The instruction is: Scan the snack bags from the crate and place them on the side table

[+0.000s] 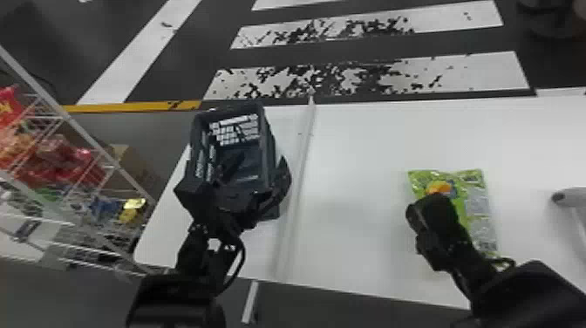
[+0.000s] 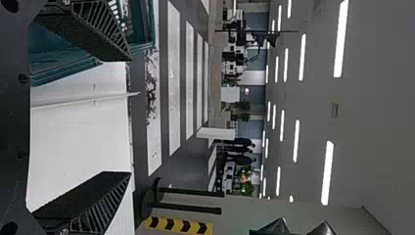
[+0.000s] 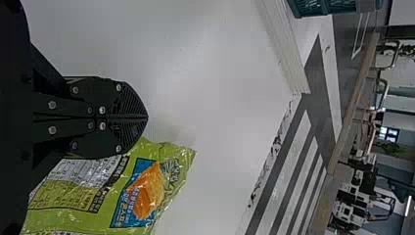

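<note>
**Two black grippers above a white table, one pressed together, one spread**

The right black two-fingered gripper, right of centre in the head view, has its flat fingers pressed together with nothing between them. It lies over part of a green, glossy plastic snack bag printed with an orange and blue panel; in the right wrist view the bag extends across the lower left, just beside the closed fingertips. Whether the two touch cannot be told. The left black two-fingered gripper, left of centre in the head view, has its fingers spread wide and empty, at a dark teal slatted plastic crate.

Both lie above a smooth white table, which a pale raised strip crosses between crate and bag. At the right edge of the head view is a pale grey rounded device. At the left edge stands a white wire rack holding red, orange, blue and yellow packets. White-striped dark flooring spans the top.
</note>
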Available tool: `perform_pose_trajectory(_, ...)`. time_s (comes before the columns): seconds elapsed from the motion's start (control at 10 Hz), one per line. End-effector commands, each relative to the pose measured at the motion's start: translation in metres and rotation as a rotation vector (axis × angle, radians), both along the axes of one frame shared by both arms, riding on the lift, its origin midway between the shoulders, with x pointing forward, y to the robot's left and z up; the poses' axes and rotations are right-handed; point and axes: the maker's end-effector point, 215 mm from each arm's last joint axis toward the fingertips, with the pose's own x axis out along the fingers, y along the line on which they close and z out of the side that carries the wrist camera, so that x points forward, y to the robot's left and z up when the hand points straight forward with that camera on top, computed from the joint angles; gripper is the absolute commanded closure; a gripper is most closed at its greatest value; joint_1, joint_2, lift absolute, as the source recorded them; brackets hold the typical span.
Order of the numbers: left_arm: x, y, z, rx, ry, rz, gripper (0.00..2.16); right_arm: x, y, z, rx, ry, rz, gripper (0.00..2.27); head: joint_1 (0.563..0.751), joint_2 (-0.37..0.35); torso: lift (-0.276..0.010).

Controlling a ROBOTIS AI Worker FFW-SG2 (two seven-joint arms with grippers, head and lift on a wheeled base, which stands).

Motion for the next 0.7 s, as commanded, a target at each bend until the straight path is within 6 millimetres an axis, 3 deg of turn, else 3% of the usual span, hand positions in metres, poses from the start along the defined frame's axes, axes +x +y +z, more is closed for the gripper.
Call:
perform_pose_trajectory(0.0,0.0,0.0,0.0,0.002,-0.001,-0.001,0.03,0.004,-0.014,0.0,-0.009,-0.002,-0.023,2.25,0.695,0.25,-0.05)
perform_pose_trajectory(0.6,-0.001,-0.001,-0.002,0.001,0.004,-0.003,0.03,0.011,-0.056,-0.004,-0.056,-0.009,-0.078,2.25,0.695,0.191,-0.05)
